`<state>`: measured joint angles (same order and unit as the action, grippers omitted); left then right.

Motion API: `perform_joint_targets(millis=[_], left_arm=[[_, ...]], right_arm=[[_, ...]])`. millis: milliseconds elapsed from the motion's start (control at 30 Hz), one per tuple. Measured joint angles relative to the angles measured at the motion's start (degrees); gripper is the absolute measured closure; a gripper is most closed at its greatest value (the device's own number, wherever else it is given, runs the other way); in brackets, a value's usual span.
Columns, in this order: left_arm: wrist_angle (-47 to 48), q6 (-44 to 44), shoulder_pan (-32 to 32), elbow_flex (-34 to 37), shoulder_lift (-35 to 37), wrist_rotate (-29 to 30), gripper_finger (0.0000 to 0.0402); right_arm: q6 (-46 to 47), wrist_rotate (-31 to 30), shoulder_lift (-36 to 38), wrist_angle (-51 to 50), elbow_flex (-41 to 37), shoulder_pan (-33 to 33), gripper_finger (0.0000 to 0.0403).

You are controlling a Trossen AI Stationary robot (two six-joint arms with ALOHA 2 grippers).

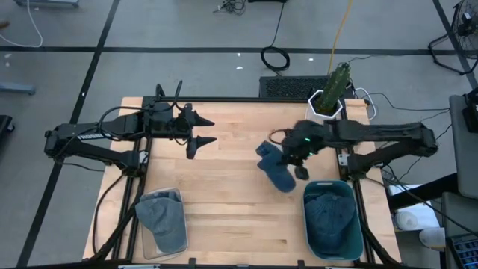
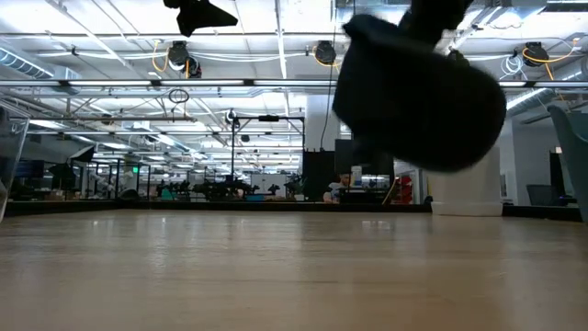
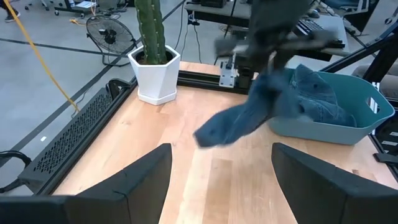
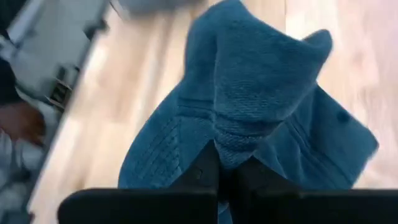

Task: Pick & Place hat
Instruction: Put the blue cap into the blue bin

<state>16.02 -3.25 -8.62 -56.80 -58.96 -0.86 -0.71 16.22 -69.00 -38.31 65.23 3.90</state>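
Hat (image 1: 275,169), blue knit, hanging clear of the wooden counter (image 1: 231,209) from the right hand (image 1: 299,160), whose fingers are clamped together on a fold of it. Just beside it, toward the counter's near right corner, a teal bin (image 1: 333,221) holds more blue hats. Left hand (image 1: 200,130) hovers with fingers apart over the counter's far left part. A clear tray (image 1: 161,222) with a hat sits near left.

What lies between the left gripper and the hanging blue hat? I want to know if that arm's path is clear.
Nothing: in the high view only bare wooden table separates the open left gripper from the blue hat, which the right gripper holds.
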Motion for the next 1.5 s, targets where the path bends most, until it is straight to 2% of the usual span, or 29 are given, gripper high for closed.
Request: perform_joint_targets(millis=[233, 367, 433, 567, 700, 800, 900, 1100, 1267, 1333, 1500], left_arm=[[0.0, 0.0, 0.0, 0.0, 0.0, 0.0, 0.0121], [0.0, 0.0, 0.0, 0.0, 0.0, 0.0, 0.0121], [0.0, 0.0, 0.0, 0.0, 0.0, 0.0, 0.0121], [0.0, 0.0, 0.0, 0.0, 0.0, 0.0, 0.0121], [0.0, 0.0, 0.0, 0.0, 0.0, 0.0, 0.0121], [0.0, 0.0, 0.0, 0.0, 0.0, 0.0, 0.0121], [0.0, 0.0, 0.0, 0.0, 0.0, 0.0, 0.0121], [0.0, 0.0, 0.0, 0.0, 0.0, 0.0, 0.0121], [0.0, 0.0, 0.0, 0.0, 0.0, 0.0, 0.0121], [0.0, 0.0, 0.0, 0.0, 0.0, 0.0, 0.0121], [0.0, 0.0, 0.0, 0.0, 0.0, 0.0, 0.0121]], right_arm=[[10.1, -10.4, 10.1, 6.7, 0.0, -12.2, 0.0403], [20.1, -16.8, 12.1, 6.5, 0.0, -18.7, 0.0403], [26.0, -17.7, 12.3, 5.6, 0.0, -21.4, 0.0403], [37.8, -14.5, 12.3, 5.9, 0.2, -25.6, 0.0403], [46.2, -9.4, 12.0, 1.1, 3.7, -29.1, 0.0403], [48.1, -6.7, 11.0, -6.9, 8.5, -32.2, 0.0403], [52.4, -1.4, 9.8, -11.7, 12.4, -34.8, 0.0403], [69.6, -0.9, 6.5, -28.2, 17.0, -36.4, 0.0403], [84.3, 5.1, 2.7, -37.0, 16.9, -38.3, 0.0403], [87.1, 6.7, 0.3, -38.2, 16.9, -39.7, 0.0403], [86.4, 6.6, -5.6, -36.6, 16.9, -41.4, 0.0403]])
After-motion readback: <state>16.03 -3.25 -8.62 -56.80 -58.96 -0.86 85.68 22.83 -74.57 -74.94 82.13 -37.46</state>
